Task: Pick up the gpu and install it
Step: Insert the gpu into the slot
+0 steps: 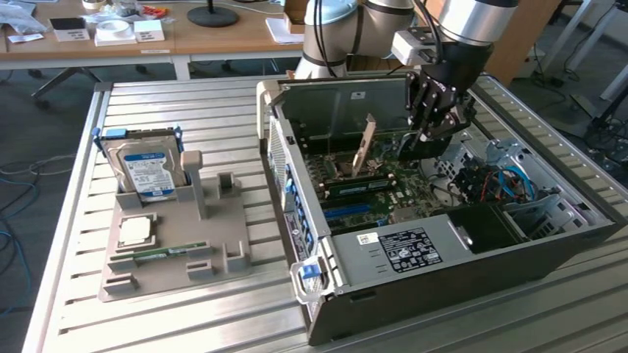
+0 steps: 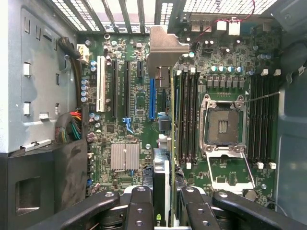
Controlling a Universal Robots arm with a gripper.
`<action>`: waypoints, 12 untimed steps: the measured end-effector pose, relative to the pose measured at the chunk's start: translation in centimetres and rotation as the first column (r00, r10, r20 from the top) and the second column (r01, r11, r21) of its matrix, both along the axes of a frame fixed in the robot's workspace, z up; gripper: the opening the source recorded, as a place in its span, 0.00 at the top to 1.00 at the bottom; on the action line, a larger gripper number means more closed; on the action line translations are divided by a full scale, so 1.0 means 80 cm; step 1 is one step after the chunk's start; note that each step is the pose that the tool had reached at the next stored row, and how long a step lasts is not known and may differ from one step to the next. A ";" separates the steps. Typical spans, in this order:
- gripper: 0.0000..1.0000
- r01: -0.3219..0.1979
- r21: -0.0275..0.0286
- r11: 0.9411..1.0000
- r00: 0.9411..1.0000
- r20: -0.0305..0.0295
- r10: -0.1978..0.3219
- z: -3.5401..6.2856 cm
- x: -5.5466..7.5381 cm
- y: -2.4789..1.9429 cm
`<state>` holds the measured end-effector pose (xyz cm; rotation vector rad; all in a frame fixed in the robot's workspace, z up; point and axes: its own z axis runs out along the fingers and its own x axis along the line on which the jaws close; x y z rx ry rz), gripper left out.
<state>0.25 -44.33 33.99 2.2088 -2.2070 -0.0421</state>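
The gpu [image 1: 370, 140] is off the counter [image 1: 196, 103]; the pincer [image 1: 432, 131] grasps it edge-on inside the case [image 1: 442, 287], low over the motherboard [image 2: 124, 120] beside the blue slot [image 2: 152, 98]; whether it is seated I cannot tell. The hard drive [image 1: 147, 173] has a blue label and the case a sticker [image 1: 410, 246]; neither is legible.

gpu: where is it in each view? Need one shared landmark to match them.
Exterior view: the gpu stands upright inside the open case, its pale bracket at the exterior view's left of the pincer.
Wrist view: the gpu runs edge-on through mid-picture, gripped by the pincer.
Shared landmark: the green motherboard beneath the card.
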 end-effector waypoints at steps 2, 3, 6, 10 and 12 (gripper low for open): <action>0.73 0.000 0.000 1.000 1.000 0.000 0.000 0.000 0.000 0.0000; 0.73 0.000 0.000 1.000 1.000 0.000 0.000 0.000 0.000 0.0000; 0.73 0.000 0.000 1.000 1.000 0.000 0.000 0.000 0.000 0.0000; 0.73 0.000 0.000 1.000 1.000 0.000 0.000 0.000 0.000 0.0000; 0.73 0.000 0.000 1.000 1.000 0.000 0.000 0.000 0.000 0.0000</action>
